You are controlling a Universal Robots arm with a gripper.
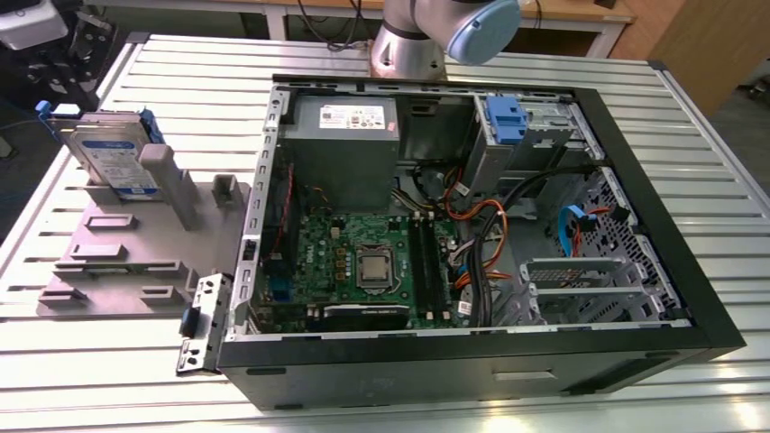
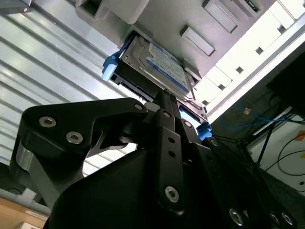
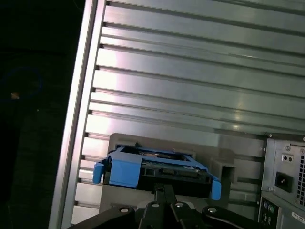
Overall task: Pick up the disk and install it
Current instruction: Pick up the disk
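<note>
Disk (image 1: pixel 114 155) upright in holder (image 1: pixel 121 245), tool (image 3: pixel 164 190) near its edge

A ribbed aluminium table (image 1: pixel 698 162) gleams under even indoor light. A wooden bench (image 1: pixel 565 13) stands behind it, a wooden panel (image 1: pixel 704 45) nearby.

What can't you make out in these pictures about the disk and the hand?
- Whether the hand touches the disk: in both wrist views the hand's own body covers the disk's near edge.
- The disk's lower edge: in the exterior view the grey holder stands in front of it.
- The arm beyond its base: cut off by the exterior view's top edge.
</note>
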